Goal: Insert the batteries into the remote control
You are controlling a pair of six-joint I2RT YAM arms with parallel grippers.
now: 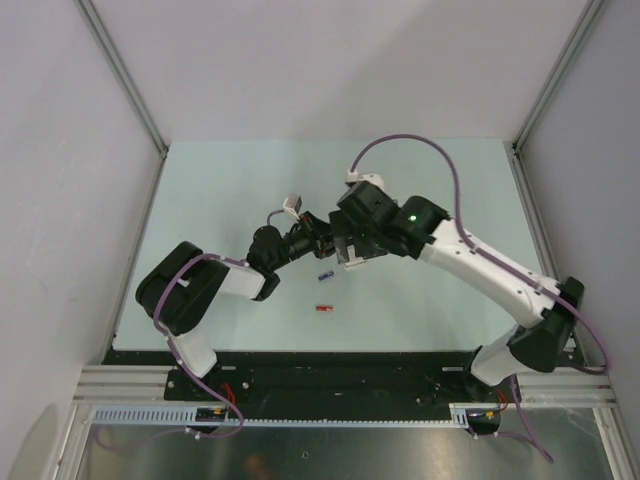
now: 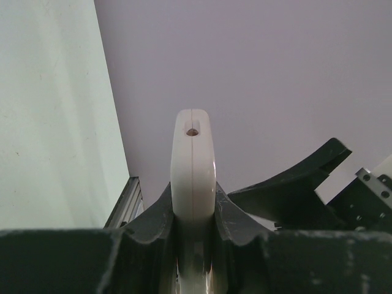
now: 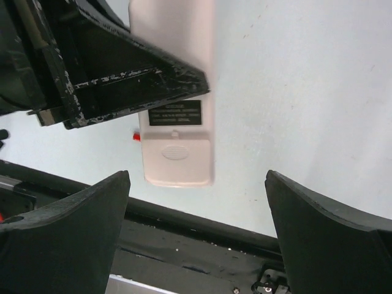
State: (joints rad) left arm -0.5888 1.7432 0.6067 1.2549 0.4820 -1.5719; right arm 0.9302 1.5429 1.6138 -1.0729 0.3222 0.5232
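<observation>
1. Left gripper is squeezed tight on the remote control and holds it above the table. The remote's plain white back faces the right wrist camera.
2. The right gripper is just beside the remote. Its two fingers are spread wide, with nothing between them.
3. The little battery door on the back, under the dark label, looks shut.
4. A blue battery and a red battery lie on the table near the grippers, a little apart from each other. I can't see any other batteries.
5. I think the job has hardly begun. The remote is picked up, but the door must come off and the batteries must go in.
</observation>
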